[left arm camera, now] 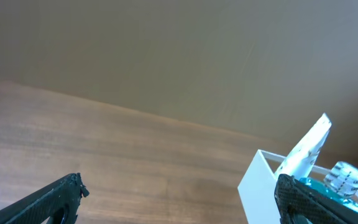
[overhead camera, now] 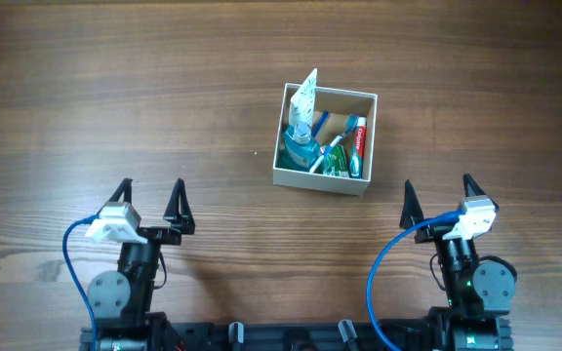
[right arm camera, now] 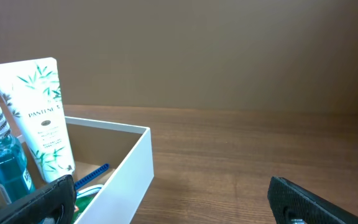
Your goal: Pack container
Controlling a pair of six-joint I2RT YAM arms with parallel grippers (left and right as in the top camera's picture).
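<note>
The container [overhead camera: 278, 172] is a square white cardboard box, brown inside, right of the table's middle. In it stand a white tube with a leaf print [overhead camera: 305, 97] and a blue mouthwash bottle [overhead camera: 299, 148]; a toothpaste tube [overhead camera: 358, 141], a blue toothbrush and a green packet lie beside them. My left gripper [overhead camera: 152, 198] is open and empty, near the front edge, left of the box. My right gripper [overhead camera: 439, 196] is open and empty, front right of the box. The box shows in the left wrist view [left arm camera: 260, 186] and the right wrist view [right arm camera: 129, 171], with the tube [right arm camera: 39, 118] and bottle [right arm camera: 5, 158].
The brown wooden table [overhead camera: 115, 97] carries nothing else that I can see. Both arm bases stand at the front edge, each with a blue cable.
</note>
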